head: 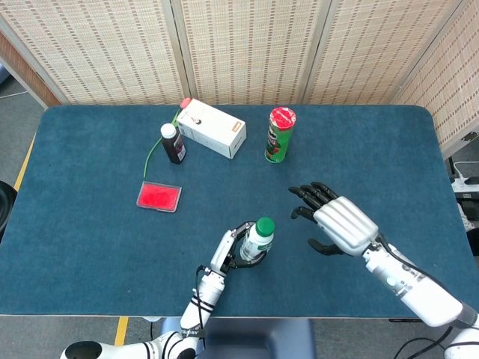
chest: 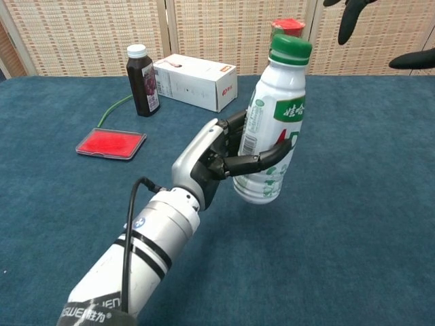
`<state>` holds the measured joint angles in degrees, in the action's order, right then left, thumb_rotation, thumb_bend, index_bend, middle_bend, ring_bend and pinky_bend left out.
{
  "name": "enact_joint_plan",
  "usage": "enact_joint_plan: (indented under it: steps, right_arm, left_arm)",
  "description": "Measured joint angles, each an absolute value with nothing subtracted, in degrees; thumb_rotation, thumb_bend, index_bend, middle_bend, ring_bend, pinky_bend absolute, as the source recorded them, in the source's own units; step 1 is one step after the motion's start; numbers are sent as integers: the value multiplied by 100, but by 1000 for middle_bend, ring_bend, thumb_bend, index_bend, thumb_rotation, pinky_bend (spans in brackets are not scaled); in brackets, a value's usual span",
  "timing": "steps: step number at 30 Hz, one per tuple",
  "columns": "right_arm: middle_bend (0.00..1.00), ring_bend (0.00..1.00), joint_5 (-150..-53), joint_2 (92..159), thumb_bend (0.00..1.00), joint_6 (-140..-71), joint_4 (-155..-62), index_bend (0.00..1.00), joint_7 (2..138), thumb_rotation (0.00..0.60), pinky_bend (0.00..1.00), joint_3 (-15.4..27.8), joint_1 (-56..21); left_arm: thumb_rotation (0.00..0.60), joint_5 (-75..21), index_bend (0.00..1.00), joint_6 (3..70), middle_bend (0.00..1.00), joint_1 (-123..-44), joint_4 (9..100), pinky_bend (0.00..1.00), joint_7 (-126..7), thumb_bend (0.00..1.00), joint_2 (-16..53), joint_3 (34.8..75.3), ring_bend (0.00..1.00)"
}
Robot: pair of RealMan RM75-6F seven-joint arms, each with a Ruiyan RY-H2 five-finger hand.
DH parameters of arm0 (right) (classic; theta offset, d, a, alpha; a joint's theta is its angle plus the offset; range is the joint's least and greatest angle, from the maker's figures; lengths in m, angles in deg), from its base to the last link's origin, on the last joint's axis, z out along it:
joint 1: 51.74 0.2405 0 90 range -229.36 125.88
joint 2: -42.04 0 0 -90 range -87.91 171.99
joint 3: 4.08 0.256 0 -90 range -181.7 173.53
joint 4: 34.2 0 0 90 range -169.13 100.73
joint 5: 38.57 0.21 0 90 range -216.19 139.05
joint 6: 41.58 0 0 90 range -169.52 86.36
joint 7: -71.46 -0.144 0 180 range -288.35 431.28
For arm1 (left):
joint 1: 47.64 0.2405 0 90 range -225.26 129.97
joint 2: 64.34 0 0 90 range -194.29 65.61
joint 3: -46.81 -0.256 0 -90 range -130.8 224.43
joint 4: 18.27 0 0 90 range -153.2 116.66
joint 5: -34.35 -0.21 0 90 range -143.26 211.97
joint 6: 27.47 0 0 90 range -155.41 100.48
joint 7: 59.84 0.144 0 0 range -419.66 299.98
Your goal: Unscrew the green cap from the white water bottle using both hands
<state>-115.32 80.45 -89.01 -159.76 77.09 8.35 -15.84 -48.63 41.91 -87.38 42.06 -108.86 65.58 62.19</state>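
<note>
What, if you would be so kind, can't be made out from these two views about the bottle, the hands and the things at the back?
- Right hand: the chest view's top edge cuts off all but dark fingertips.
- White water bottle: the head view shows much of the body below its green cap; the left hand covers the rest.
- Green can: mostly behind the bottle in chest view.
- White box: print too small.

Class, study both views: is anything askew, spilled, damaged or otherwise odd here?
Nothing is spilled or visibly damaged. The only thing off upright is the white water bottle, which tilts slightly because the left hand holds it lifted off the table, green cap still on. The right hand hovers open beside it.
</note>
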Motion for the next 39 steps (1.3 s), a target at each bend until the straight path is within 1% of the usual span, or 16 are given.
enact_joint_plan:
  steps: [3, 10, 20, 26, 39]
  right_arm:
    - [0, 0, -11172, 8138, 283, -8777, -15999, 315, 7954, 600, 0, 880, -1398]
    - [0, 0, -10765, 8395, 283, -8641, -15895, 315, 8283, 600, 0, 876, -1128]
    - [0, 0, -10458, 8635, 283, -8558, -15783, 315, 8545, 600, 0, 866, -868]
    - [0, 0, -10053, 8854, 283, -8617, -15669, 315, 8777, 600, 0, 875, -647]
    - [0, 0, -9774, 9053, 283, -8786, -15557, 315, 8979, 600, 0, 827, -410]
  left_arm:
    - [600, -4876, 723, 4096, 771, -8856, 4142, 244, -10855, 749, 6521, 6331, 421]
    - [600, -4835, 724, 3892, 773, -9054, 3885, 248, -11024, 746, 6440, 6527, 421]
    - [600, -4852, 726, 3829, 776, -9199, 3702, 250, -11108, 748, 6433, 6581, 421]
    - [600, -4797, 729, 3746, 785, -9318, 3518, 261, -11227, 759, 6457, 6654, 431]
    - [600, -4706, 729, 3765, 790, -9482, 3276, 276, -11276, 771, 6566, 6592, 438]
